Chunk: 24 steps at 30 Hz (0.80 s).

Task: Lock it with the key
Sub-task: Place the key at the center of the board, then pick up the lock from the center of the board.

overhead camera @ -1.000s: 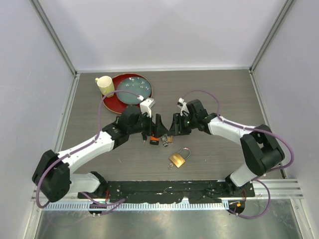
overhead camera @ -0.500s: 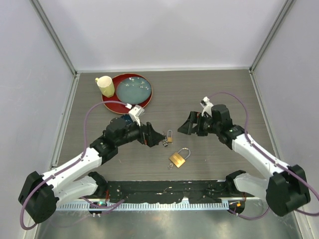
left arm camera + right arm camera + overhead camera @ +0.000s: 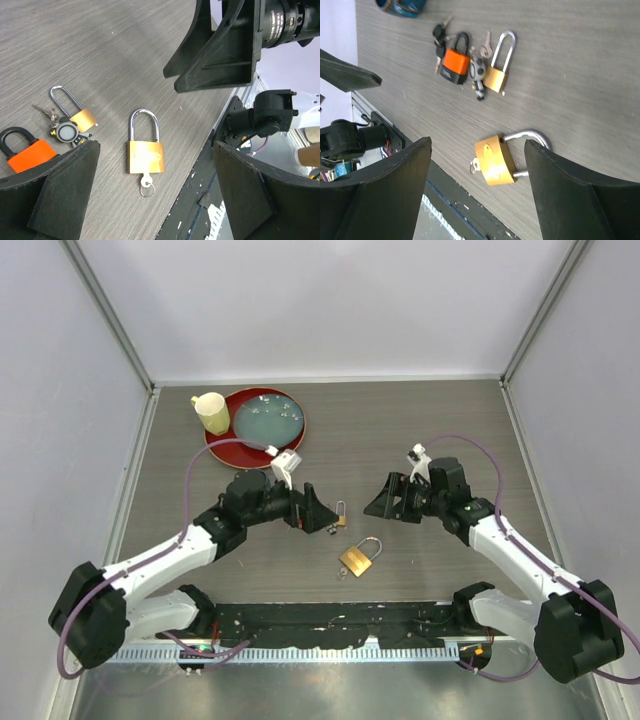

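A brass padlock [image 3: 359,558] lies flat on the wood table near the front edge, with a key [image 3: 145,182] in its bottom. It also shows in the left wrist view [image 3: 145,155] and the right wrist view [image 3: 495,159]. My left gripper [image 3: 318,513] is open and empty, up and left of it. My right gripper [image 3: 385,501] is open and empty, up and right of it. Neither touches the padlock.
A small brass padlock [image 3: 341,516], an orange padlock [image 3: 454,64] and loose keys [image 3: 47,113] lie beside the left gripper. A red tray [image 3: 225,448] with a blue plate [image 3: 266,423] and a yellow cup [image 3: 211,412] stands at the back left. The black base rail [image 3: 330,617] runs along the front.
Both arms drew back from the middle, leaving the small locks on the table. The left gripper then moved slightly right again; the right arm settled at the right.
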Motion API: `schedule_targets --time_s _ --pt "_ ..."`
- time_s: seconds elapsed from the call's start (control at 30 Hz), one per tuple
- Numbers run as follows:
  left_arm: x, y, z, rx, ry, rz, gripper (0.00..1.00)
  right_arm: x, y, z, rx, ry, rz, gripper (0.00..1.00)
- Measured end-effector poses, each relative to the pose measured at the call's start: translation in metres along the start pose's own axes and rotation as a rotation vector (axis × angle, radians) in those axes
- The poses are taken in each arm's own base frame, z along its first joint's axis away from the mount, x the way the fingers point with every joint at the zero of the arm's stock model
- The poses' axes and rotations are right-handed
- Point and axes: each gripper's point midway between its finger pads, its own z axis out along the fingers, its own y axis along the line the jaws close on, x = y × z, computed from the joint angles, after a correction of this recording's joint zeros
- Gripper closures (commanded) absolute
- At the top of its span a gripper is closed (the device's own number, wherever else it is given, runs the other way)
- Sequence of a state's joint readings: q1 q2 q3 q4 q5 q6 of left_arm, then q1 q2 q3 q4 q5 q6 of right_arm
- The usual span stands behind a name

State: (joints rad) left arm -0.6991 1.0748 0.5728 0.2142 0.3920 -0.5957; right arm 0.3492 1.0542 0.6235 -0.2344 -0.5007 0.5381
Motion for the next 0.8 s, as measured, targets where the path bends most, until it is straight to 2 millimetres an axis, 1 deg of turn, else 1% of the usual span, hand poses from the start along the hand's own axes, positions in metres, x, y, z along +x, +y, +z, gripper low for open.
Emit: schedule_targets --time_s 0.1,0.2,0.4,0.43,0.5,0.53,0.57,0.6,0.7,0.8 --pt "0.006 -0.001 0.011 0.023 0.058 -0.017 0.03 0.018 -0.01 0.002 0.02 0.048 0.042 0.23" --pt "0.01 -0.001 0.026 0.05 0.119 -0.036 0.11 0.037 -0.021 0.002 0.047 0.093 0.086 0.25" --pt "0.019 0.014 0.055 0.025 0.21 -0.079 0.13 0.074 -0.041 -0.001 0.096 0.157 0.185 0.31" --pt "0.021 0.016 0.06 0.021 0.223 -0.084 0.17 0.079 -0.044 -0.001 0.103 0.163 0.199 0.32" --pt "0.024 0.021 0.072 0.014 0.254 -0.096 0.21 0.089 -0.05 -0.002 0.12 0.179 0.233 0.35" --pt "0.027 0.024 0.078 0.011 0.271 -0.101 0.26 0.095 -0.054 -0.002 0.129 0.189 0.25 0.37" --pt "0.031 0.026 0.084 0.013 0.291 -0.105 0.27 0.1 -0.057 -0.002 0.137 0.199 0.266 0.37" --pt "0.035 0.027 0.089 0.015 0.306 -0.108 0.33 0.104 -0.059 -0.002 0.144 0.206 0.281 0.37" --pt "0.055 0.028 0.104 0.023 0.373 -0.11 0.41 0.113 -0.065 -0.002 0.155 0.21 0.323 0.39" --pt "0.08 0.027 0.113 0.036 0.448 -0.12 0.46 0.113 -0.064 0.002 0.126 0.192 0.355 0.45"
